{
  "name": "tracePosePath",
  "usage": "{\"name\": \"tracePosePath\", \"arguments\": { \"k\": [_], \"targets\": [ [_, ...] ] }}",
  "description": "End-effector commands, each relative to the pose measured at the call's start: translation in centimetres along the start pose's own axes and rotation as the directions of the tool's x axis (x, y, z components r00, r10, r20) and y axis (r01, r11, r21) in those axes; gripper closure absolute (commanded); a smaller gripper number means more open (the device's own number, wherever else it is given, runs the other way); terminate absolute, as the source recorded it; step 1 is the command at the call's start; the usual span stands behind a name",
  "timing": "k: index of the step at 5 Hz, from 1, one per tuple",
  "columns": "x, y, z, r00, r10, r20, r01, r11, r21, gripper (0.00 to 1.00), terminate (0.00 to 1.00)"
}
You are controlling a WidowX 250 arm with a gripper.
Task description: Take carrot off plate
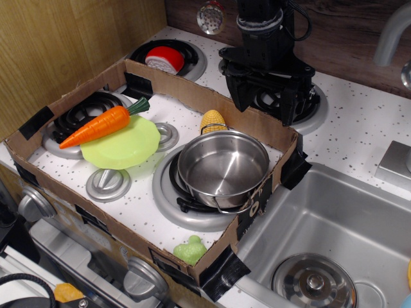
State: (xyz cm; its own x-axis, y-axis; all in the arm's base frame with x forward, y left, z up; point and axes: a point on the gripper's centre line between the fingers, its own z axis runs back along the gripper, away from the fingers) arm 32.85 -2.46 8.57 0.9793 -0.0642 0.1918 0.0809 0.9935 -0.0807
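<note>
So the step rn is basically the approach — the gripper (264,102) hangs over the back right burner (302,102), outside the cardboard wall (192,96), and nowhere near the carrot (103,126). Fingers look spread apart w/ nothing between them, so it's released and empty afaict. The carrot lies across the upper-left edge of the lime plate (125,146), tip pointing toward 8 o'clock and hanging off the rim, green stem up at 2 o'clock. From the gripper the carrot sits at roughly 9 o'clock, well apart, w/ the cardboard wall between them. To do this well imo: lift enough to clear that wall before crossing over, then come down over the thick half of the carrot near the stem — more to bite on than the skinny tip. Turn the wrist so the fingers close across the carrot's width, not along it, or it'll prob squirt out since it's smooth plastic. The plate looks light, so don't press down hard or it may tip or slide. The steel pot (223,168) and corn (213,120) sit right of the plate, so keep the path left of those.
</note>
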Motion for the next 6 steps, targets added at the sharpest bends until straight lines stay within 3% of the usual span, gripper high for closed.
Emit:
{"name": "tracePosePath", "arguments": {
  "k": [1,2,3,4,5,6],
  "targets": [
    [0.0,0.0,0.0,1.000,0.000,0.000,0.000,1.000,0.000,0.00,0.00],
    [0.5,-0.2,1.9,0.998,-0.056,0.009,0.055,0.993,0.100,0.00,0.00],
    [-0.4,0.8,3.3,1.000,-0.014,0.007,0.012,0.988,0.155,0.00,0.00],
    [-2.3,2.5,3.2,0.995,0.094,-0.017,-0.091,0.987,0.133,0.00,0.00],
    [-3.5,5.3,2.9,0.994,0.112,-0.016,-0.110,0.989,0.101,0.00,0.00],
    [-3.8,8.1,3.1,0.997,0.081,0.015,-0.082,0.987,0.139,0.00,0.00]
  ]
}}
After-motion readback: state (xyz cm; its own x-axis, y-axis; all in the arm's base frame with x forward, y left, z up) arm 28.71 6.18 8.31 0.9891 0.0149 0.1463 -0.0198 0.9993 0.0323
